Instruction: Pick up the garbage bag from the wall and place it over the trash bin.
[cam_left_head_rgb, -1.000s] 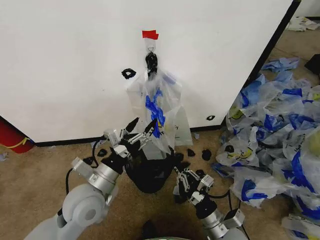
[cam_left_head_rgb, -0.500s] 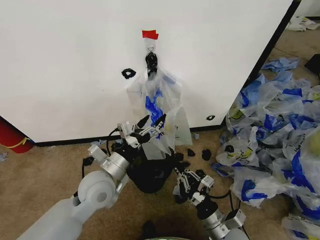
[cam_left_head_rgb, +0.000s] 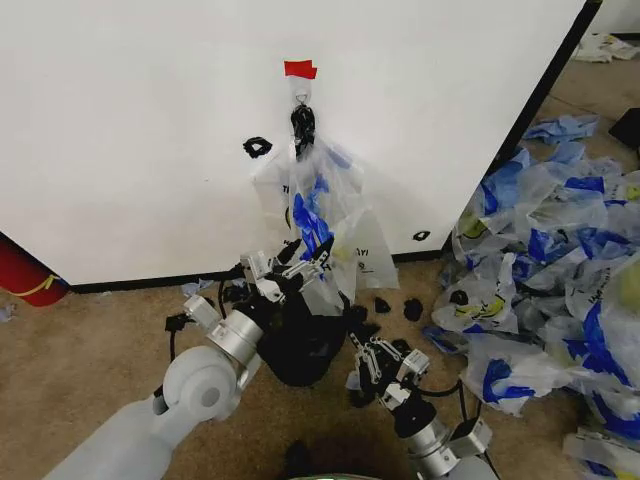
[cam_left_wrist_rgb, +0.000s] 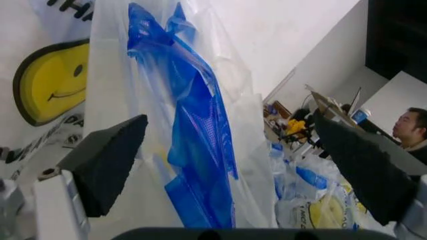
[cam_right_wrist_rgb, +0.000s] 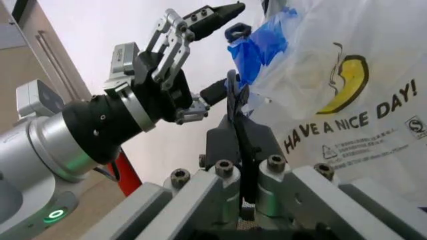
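Note:
The garbage bag (cam_left_head_rgb: 325, 200) hangs from a black clip (cam_left_head_rgb: 302, 122) under red tape (cam_left_head_rgb: 300, 69) on the white wall (cam_left_head_rgb: 130, 130). It is translucent white with blue handles (cam_left_wrist_rgb: 193, 140) and a yellow smiley (cam_left_wrist_rgb: 50, 82). My left gripper (cam_left_head_rgb: 305, 258) is open at the bag's lower part, and the bag's blue folds lie between its black fingers (cam_left_wrist_rgb: 107, 160). The black trash bin (cam_left_head_rgb: 300, 345) stands on the floor right below the bag. My right gripper (cam_left_head_rgb: 375, 365) is shut, low beside the bin's right side, holding a thin black strip. From the right wrist I see the left gripper (cam_right_wrist_rgb: 220, 52) against the bag (cam_right_wrist_rgb: 333, 100).
A big pile of similar bags (cam_left_head_rgb: 540, 260) covers the floor at the right. Black scraps (cam_left_head_rgb: 410, 308) lie by the wall's base strip. A red rounded object (cam_left_head_rgb: 25, 275) sits at the far left. Brown carpet lies open at the front left.
My left gripper has moved forward and right until its open fingers straddle the bag. The bag's lower part has swung to the right. The right arm has stayed still.

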